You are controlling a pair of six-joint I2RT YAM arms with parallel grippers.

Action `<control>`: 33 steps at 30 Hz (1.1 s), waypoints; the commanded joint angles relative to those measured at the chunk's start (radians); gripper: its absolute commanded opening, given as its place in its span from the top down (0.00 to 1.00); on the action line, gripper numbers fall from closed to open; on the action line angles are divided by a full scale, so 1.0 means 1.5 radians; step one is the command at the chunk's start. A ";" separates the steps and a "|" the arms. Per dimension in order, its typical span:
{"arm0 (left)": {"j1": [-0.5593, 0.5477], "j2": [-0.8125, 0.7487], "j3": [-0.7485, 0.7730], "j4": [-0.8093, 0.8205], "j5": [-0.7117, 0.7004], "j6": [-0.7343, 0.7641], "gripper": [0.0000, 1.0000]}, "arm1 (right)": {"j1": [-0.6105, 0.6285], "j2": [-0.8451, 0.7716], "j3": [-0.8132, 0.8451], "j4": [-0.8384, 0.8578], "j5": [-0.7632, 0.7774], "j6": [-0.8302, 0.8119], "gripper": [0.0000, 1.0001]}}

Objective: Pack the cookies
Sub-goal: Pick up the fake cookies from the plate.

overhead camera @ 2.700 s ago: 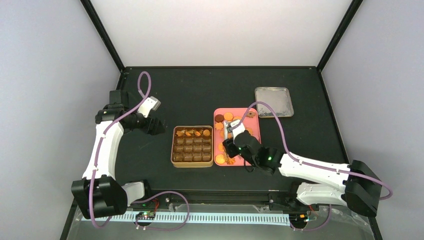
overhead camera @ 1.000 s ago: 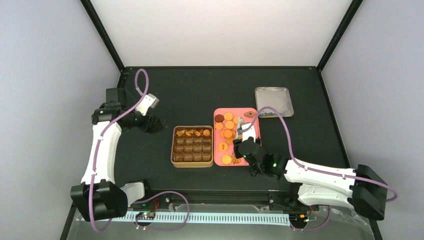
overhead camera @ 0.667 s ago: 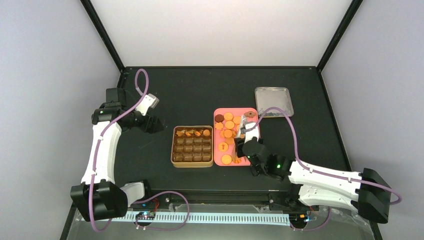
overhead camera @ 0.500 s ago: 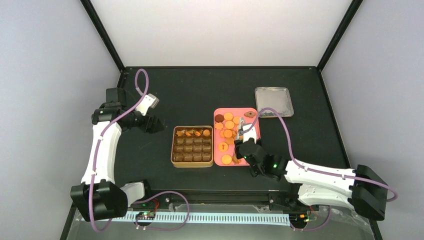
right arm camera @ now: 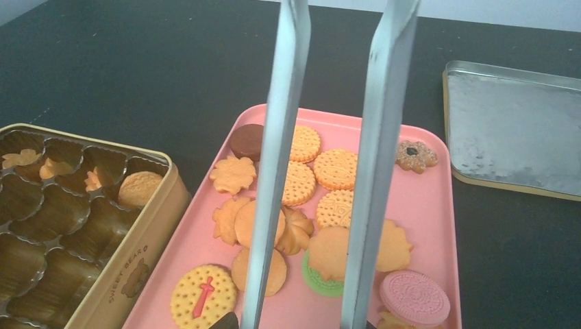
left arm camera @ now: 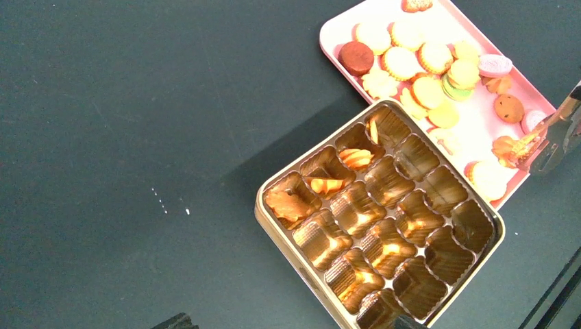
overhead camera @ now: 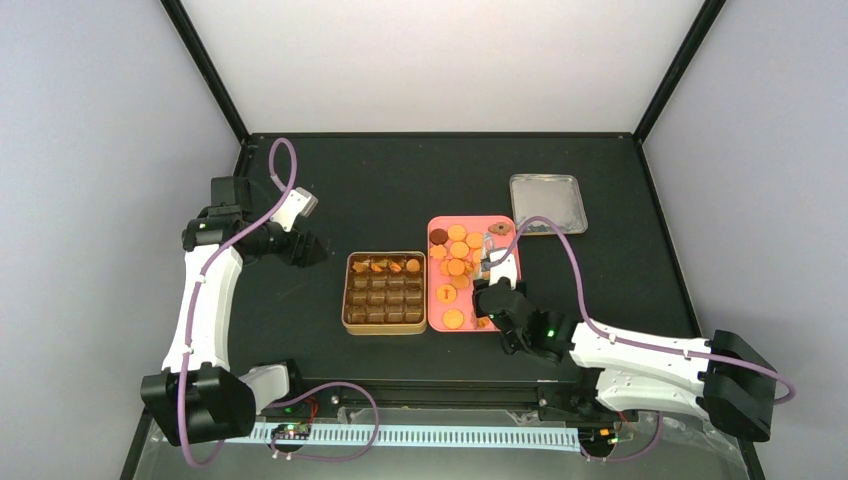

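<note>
The cookies [overhead camera: 458,250] lie on a pink tray [overhead camera: 470,219]: round orange ones, flower shapes, a dark brown one, a pink one [right arm camera: 414,296]. A few more sit in the far row of the gold tin [overhead camera: 346,290], among them a round one [right arm camera: 140,186]. My right gripper [overhead camera: 496,298] hangs over the tray's near right part, shut on metal tongs [right arm camera: 274,171]. The tong arms stand apart above the cookies [right arm camera: 336,168], and their tips run out of the wrist view. My left gripper [overhead camera: 305,248] is open, left of the tin, holding nothing.
A silver tin lid [overhead camera: 546,204] lies on the black table behind and right of the tray. The tin [left arm camera: 294,247] has brown fluted compartments, most of them bare. Black frame posts and pale walls close in the table's edges.
The right gripper with the tongs has moved from the tray's near left to its right side, then nudged forward and back. The left arm has barely shifted.
</note>
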 commanded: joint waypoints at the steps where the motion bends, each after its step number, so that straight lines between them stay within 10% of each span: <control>1: 0.004 -0.009 0.004 -0.005 0.020 0.013 0.23 | 0.004 0.004 0.000 0.002 0.053 0.007 0.61; 15: 0.004 -0.010 0.003 -0.006 0.018 0.017 0.23 | 0.004 0.055 0.013 0.051 0.008 0.010 0.59; 33: 0.057 -0.004 -0.021 -0.006 -0.001 0.037 0.23 | 0.010 0.047 0.137 0.043 0.004 -0.106 0.81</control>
